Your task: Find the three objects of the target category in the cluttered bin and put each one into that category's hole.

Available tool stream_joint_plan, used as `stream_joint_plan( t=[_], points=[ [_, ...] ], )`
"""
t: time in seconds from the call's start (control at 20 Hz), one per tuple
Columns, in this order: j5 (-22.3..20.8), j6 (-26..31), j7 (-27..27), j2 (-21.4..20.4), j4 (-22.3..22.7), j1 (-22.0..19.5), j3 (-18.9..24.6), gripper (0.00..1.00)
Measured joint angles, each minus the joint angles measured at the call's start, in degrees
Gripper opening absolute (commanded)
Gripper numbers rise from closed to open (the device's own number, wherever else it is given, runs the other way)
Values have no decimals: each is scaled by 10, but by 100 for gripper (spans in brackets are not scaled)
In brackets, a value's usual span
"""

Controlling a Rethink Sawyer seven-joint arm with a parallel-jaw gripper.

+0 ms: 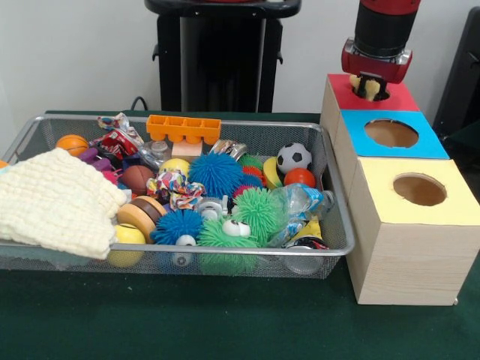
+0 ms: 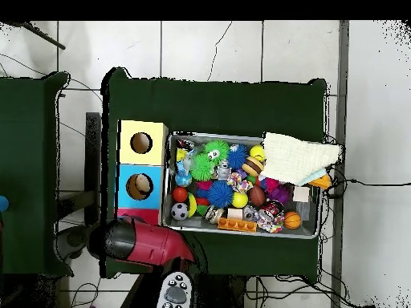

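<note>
Front view, tool (image 1: 368, 84) over red hole (image 1: 373, 94) (plush (image 1: 370, 88) inside), cluttered bin (image 1: 339, 225) beside

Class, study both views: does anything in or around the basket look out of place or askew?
Yes. A cream cloth is draped over the basket's end farthest from the boxes, spilling over the rim and hiding what lies beneath. The toys are jumbled. At the red hole, something pale shows under the gripper.

Three boxes (image 1: 397, 187), one wire basket (image 1: 337, 225).
</note>
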Motion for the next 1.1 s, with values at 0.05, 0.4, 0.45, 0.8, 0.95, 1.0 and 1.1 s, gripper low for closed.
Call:
stream_joint_plan(
  t=[0.05,0.4,0.45,0.8,0.95,1.0,1.1],
  points=[
    [0,0,0,0,-1,0,0,0],
    [-1,0,0,-2,-8,-1,0,0],
    [-1,0,0,-3,-8,-1,0,0],
    [-1,2,0,-3,-6,-1,0,100],
    [-2,7,0,-2,0,-3,0,100],
    [-1,9,0,-3,2,-3,0,100],
    [-1,9,0,-3,2,-5,1,100]
  ],
)
